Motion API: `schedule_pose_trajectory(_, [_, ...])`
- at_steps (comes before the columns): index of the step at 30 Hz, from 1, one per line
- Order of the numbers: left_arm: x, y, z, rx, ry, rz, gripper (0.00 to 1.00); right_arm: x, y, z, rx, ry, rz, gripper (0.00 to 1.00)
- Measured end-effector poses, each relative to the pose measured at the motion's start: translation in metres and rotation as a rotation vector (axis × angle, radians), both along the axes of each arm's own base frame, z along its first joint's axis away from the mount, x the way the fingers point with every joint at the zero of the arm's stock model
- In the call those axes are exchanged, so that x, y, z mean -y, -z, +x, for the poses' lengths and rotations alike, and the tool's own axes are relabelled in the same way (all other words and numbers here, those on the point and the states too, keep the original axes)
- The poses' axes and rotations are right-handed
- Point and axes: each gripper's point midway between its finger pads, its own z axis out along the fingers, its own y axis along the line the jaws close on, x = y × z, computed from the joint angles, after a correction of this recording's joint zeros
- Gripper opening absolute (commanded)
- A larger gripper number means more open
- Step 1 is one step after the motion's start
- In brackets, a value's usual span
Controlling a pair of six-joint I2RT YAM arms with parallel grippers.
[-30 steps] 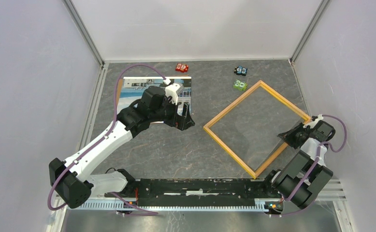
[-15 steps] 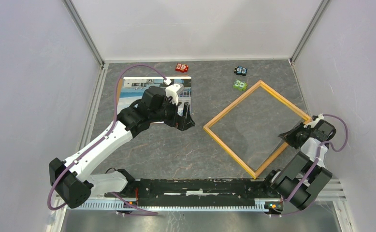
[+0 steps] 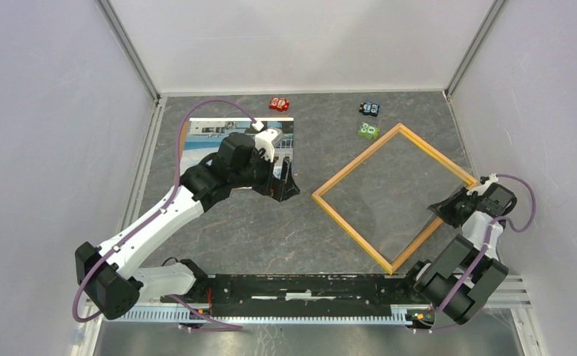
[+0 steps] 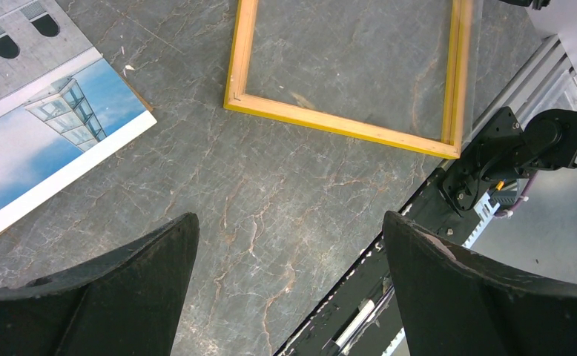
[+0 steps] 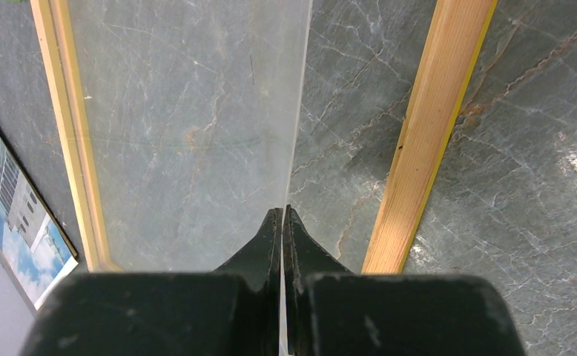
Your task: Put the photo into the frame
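The photo (image 3: 196,137) lies picture side up at the back left, partly under my left arm; it also shows in the left wrist view (image 4: 41,141) and the right wrist view (image 5: 18,222). The yellow-orange wooden frame (image 3: 352,167) lies flat at the right, turned like a diamond, and shows in both wrist views (image 4: 337,122) (image 5: 426,133). My left gripper (image 3: 285,182) is open and empty above bare table just right of the photo (image 4: 289,222). My right gripper (image 3: 440,210) is shut on the edge of a clear pane (image 5: 189,126), held tilted over the frame's near right part (image 5: 282,211).
Three small toy blocks sit at the back: red (image 3: 279,103), black and blue (image 3: 370,109), green (image 3: 368,130) beside the frame's far corner. A black base rail (image 3: 308,285) runs along the near edge. White walls close in both sides and the back.
My right wrist has barely moved with the pane still gripped. The left arm has barely moved.
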Motion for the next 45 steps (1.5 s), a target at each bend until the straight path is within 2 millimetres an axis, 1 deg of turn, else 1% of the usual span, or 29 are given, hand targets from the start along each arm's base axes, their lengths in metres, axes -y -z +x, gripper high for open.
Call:
schedule_pose_trajectory(19, [0.003, 0.000, -0.004, 0.000, 0.014, 0.001, 1.00, 0.005, -0.003, -0.002, -0.027, -0.008, -0.021, 0.00])
schedule_pose_trajectory(24, [0.004, 0.000, -0.004, 0.000, 0.017, 0.001, 1.00, 0.005, -0.001, 0.001, -0.023, -0.016, -0.013, 0.00])
schedule_pose_trajectory(29, [0.003, 0.001, -0.005, -0.004, 0.017, 0.004, 1.00, 0.003, -0.006, 0.006, 0.010, -0.034, -0.017, 0.00])
schedule_pose_trajectory(33, [0.003, 0.002, -0.005, -0.007, 0.017, 0.006, 1.00, 0.003, -0.014, 0.011, 0.050, -0.048, -0.037, 0.06])
schedule_pose_trajectory(39, [0.003, 0.002, -0.006, -0.009, 0.017, 0.008, 1.00, 0.004, -0.026, 0.018, 0.109, -0.059, -0.074, 0.08])
schedule_pose_trajectory(45, [0.003, 0.003, -0.006, -0.010, 0.017, 0.009, 1.00, 0.005, -0.028, 0.021, 0.128, -0.061, -0.084, 0.11])
